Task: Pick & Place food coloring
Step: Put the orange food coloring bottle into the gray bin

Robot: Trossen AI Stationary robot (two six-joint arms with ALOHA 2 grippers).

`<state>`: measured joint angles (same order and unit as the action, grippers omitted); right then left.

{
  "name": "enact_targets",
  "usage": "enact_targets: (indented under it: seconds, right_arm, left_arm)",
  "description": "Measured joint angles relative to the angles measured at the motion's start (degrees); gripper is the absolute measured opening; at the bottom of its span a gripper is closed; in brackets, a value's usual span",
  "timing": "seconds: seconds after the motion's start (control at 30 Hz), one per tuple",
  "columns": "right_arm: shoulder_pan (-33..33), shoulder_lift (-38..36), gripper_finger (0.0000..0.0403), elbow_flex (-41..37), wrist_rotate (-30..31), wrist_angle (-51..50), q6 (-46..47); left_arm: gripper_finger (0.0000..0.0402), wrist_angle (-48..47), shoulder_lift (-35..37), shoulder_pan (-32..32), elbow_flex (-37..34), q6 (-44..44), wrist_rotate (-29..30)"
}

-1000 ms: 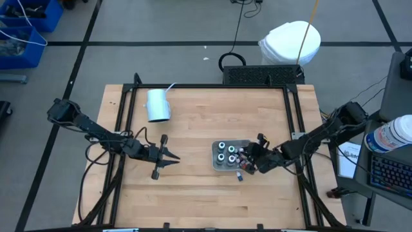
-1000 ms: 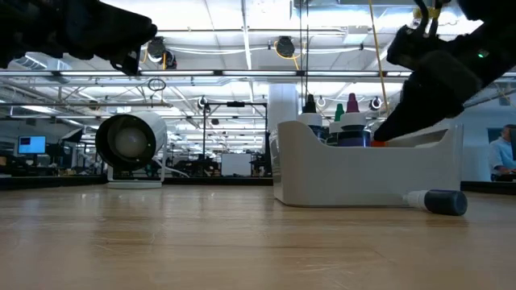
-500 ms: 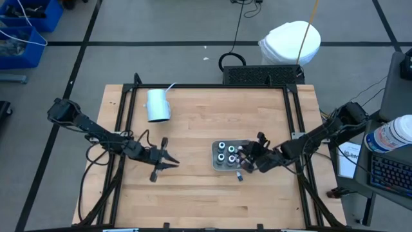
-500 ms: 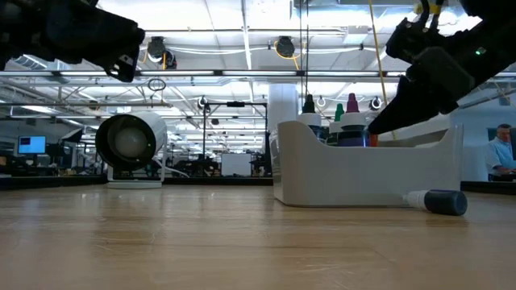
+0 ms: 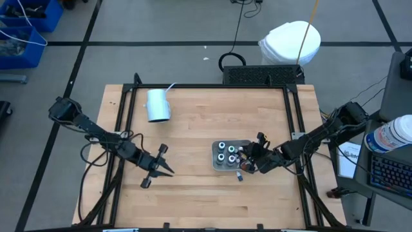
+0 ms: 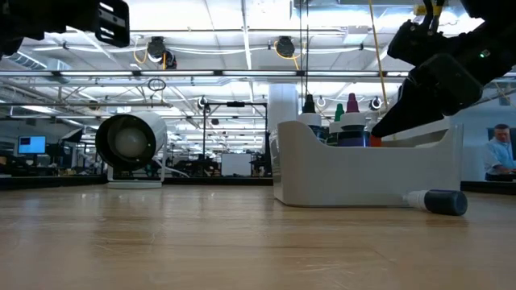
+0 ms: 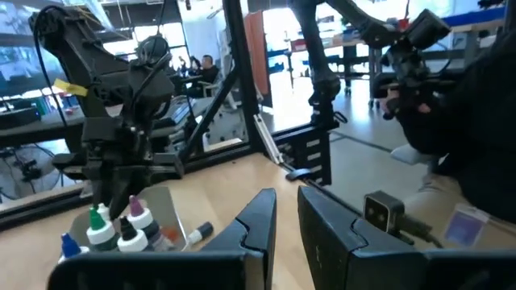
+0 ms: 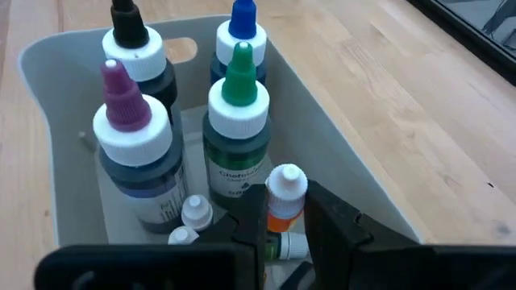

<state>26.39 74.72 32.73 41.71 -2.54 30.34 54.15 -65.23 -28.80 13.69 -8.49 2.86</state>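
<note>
Left end effector hangs over the bare left part of the worktop, well apart from the tray, fingers slightly open, holding nothing. A pale blue cup lies on its side near the far left corner. Right of centre sits the grey tray with the food coloring: four big bottles upright in its left half, coloured tips black, blue, purple, green in the right wrist view, plus small white-capped bottles lying on the tray floor beside them. Right end effector is at the tray's right side, fingers clamped on one small orange bottle; in the right wrist view its white cap sticks up between the fingers, just beside the green-tipped bottle. One small dark bottle lies on its side on the worktop just outside the tray's near edge; in the low view it rests against the tray wall with its white cap pointing left. A person shows far off at the right edge of the low view.
</note>
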Motion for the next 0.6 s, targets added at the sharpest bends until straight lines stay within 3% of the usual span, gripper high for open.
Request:
enact_targets:
  seconds: [0.27,0.6]
  right_arm:
    - [0.3,0.0,0.0056,0.0,-5.4,-1.2,3.6]
    - [-1.2,0.0,0.0056,0.0,-5.6,-1.7,7.7]
  left_arm:
    - [0.0063,-2.0,0.0,-0.1,0.0,-1.3,0.1]
    - [0.0063,-2.6,0.0,-0.1,0.0,-1.5,0.2]
